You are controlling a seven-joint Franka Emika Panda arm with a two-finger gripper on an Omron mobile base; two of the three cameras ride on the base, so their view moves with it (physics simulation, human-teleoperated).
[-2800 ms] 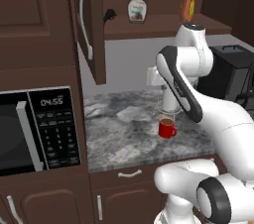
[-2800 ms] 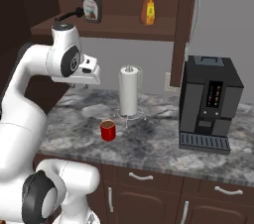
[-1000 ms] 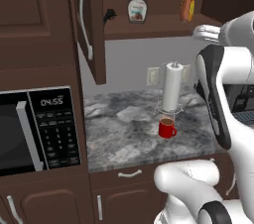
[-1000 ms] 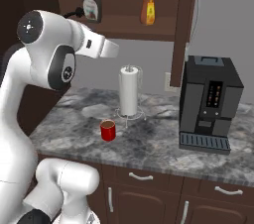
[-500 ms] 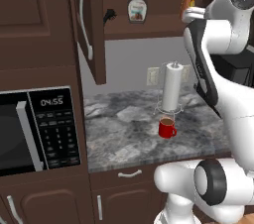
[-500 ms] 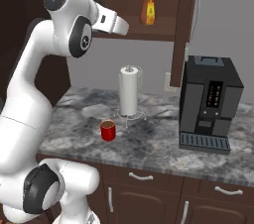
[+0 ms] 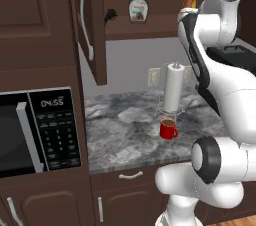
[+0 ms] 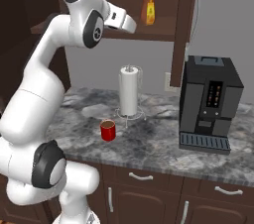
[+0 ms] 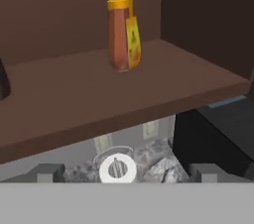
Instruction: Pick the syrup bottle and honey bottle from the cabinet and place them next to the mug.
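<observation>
The dark brown syrup bottle (image 7: 138, 7) stands on the open cabinet's shelf (image 7: 145, 24); its edge shows at the left in the hand view (image 9: 2, 82). The orange honey bottle (image 9: 123, 34) with its yellow cap stands further right on the same shelf (image 8: 148, 9), partly behind my arm in the left base view (image 7: 190, 0). My gripper (image 9: 126, 173) is raised to shelf height in front of the cabinet, short of the honey bottle, open and empty (image 8: 132, 24). The red mug (image 7: 168, 129) sits on the counter below (image 8: 107, 130).
A paper towel roll (image 8: 130, 91) stands just behind the mug. A black coffee machine (image 8: 211, 104) stands at the counter's right. The cabinet door (image 7: 90, 20) hangs open to the left, above a microwave (image 7: 35, 130). Drawers run below the counter.
My arm has swung up from counter height to the shelf, and the hand now points at the honey bottle. The bottles and the mug have not moved.
</observation>
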